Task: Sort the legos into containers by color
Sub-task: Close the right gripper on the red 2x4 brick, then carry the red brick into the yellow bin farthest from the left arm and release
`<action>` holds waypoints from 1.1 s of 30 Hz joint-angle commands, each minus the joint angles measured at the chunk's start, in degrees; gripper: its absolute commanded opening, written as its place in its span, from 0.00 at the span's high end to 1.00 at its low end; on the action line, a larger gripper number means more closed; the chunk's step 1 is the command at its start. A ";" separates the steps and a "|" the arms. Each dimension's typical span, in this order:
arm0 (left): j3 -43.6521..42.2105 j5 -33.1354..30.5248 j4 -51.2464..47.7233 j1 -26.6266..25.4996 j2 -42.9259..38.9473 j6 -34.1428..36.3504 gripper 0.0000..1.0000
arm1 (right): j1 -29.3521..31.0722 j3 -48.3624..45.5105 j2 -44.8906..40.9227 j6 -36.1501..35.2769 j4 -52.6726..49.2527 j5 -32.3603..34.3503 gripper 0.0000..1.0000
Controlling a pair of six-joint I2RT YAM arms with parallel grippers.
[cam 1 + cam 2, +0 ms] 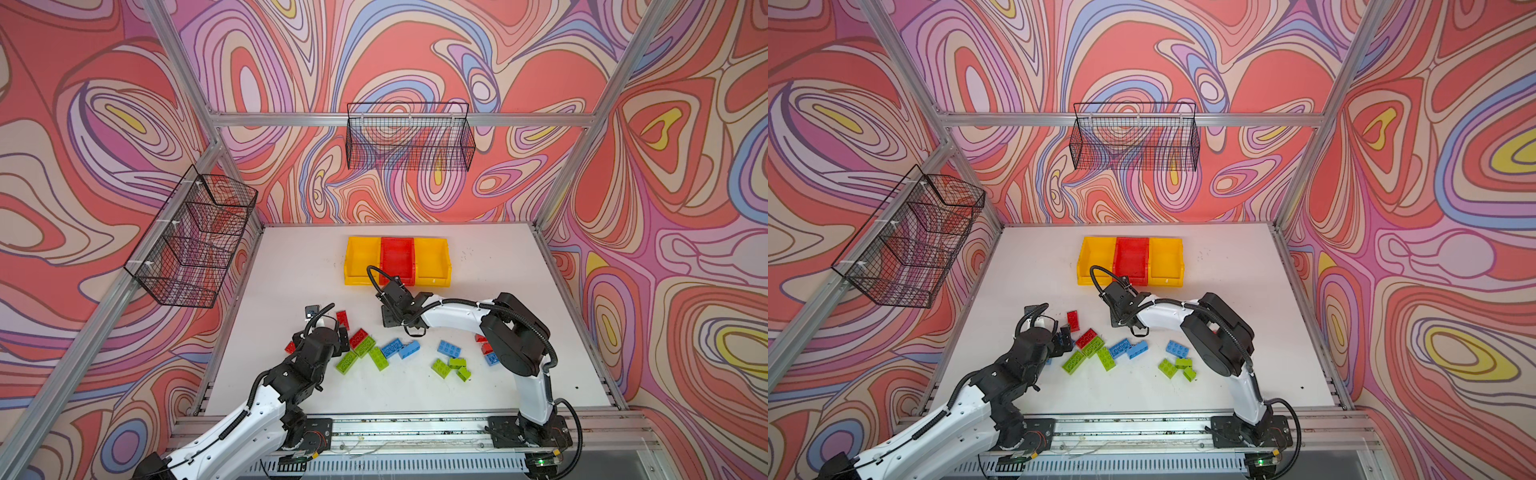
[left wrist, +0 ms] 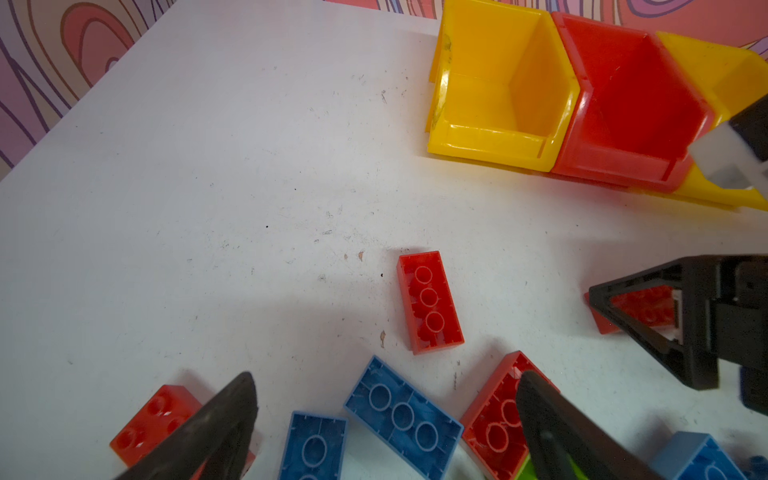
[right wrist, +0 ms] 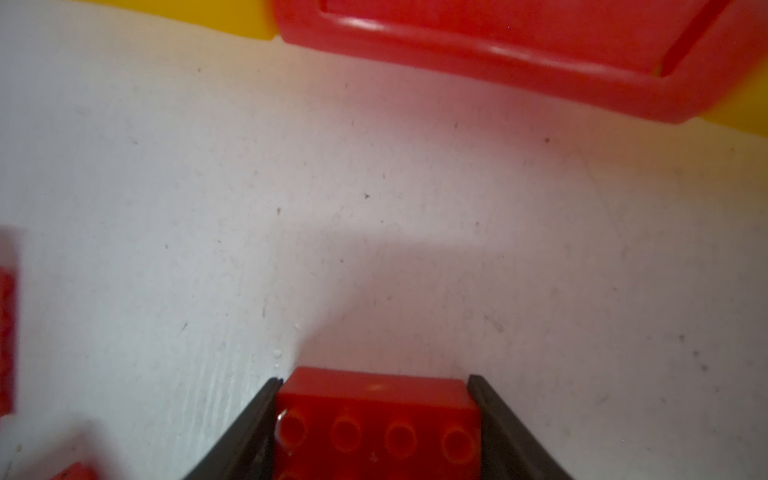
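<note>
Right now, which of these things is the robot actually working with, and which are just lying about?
Part of the job: red brick gripped by the right gripper; loose red bricks, blue bricks, green bricks; red bin; two yellow bins; open left gripper.

Just there: wire basket on the back wall; wire basket on the side wall; aluminium frame.

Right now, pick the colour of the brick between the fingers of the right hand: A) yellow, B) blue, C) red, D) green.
C: the right wrist view shows a red brick flanked by both fingers of the right hand, short of the red bin.
</note>
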 commanded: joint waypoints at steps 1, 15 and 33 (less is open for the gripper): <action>1.83 0.34 1.13 -0.33 0.56 1.63 0.00 | -0.27 2.28 -4.52 -1.68 -3.03 4.90 0.50; 6.94 4.74 4.54 -0.33 7.77 4.43 0.00 | -15.81 9.56 -6.35 -12.48 -2.76 8.95 0.50; 14.72 4.24 3.01 -0.33 19.47 1.22 0.00 | -22.72 18.58 4.79 -15.33 -0.30 3.57 0.26</action>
